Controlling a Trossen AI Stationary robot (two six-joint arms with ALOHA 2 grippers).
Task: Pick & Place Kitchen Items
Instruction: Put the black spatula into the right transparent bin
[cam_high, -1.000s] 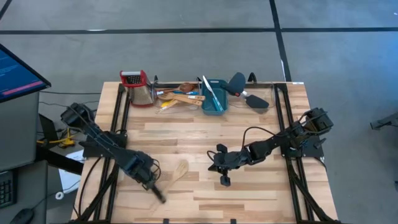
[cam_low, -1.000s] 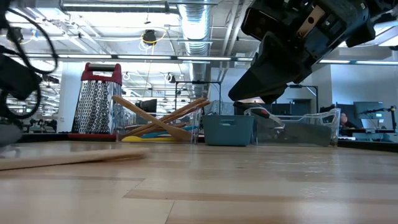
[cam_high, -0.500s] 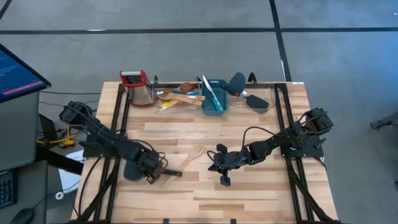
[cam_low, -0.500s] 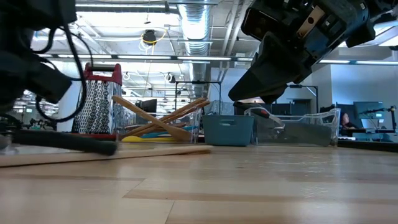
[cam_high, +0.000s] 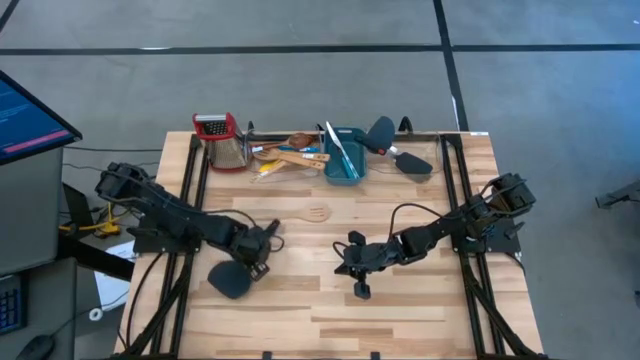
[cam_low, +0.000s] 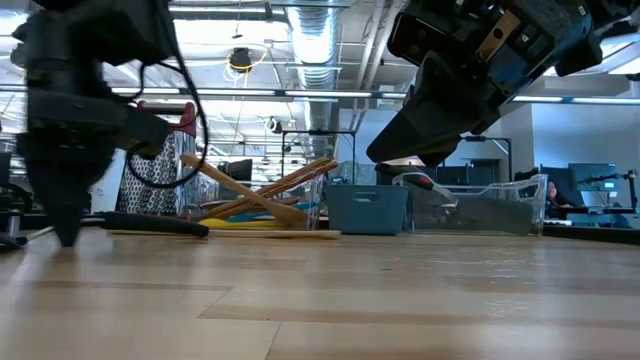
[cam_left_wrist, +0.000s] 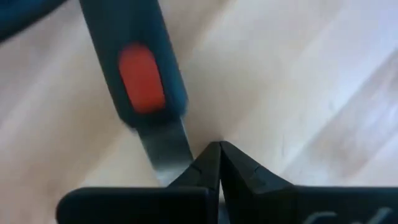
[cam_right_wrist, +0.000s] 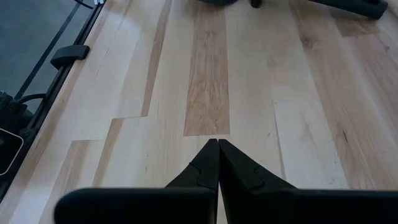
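2 utensils have shifted on the desk (cam_high: 400, 320), but neither is held.

1 pale wooden slotted spatula (cam_high: 318, 213) has slid from near the front-left of the desk to its middle, and 1 black spatula (cam_high: 229, 281) now lies by the front-left, its handle running up to the left gripper (cam_high: 262, 250). That gripper's fingers are pressed together with nothing between them, so this looks like a sweep rather than a pick, and a proper grasp is probably still needed. Close up, the black handle is smooth and matte with a glossy orange-red oval inset, narrowing to a flat grey metal shank just beside the fingertips. The right gripper (cam_high: 360, 290) waits, closed and empty, near the front middle. Other utensils (cam_high: 285, 152) are piled at the back edge.
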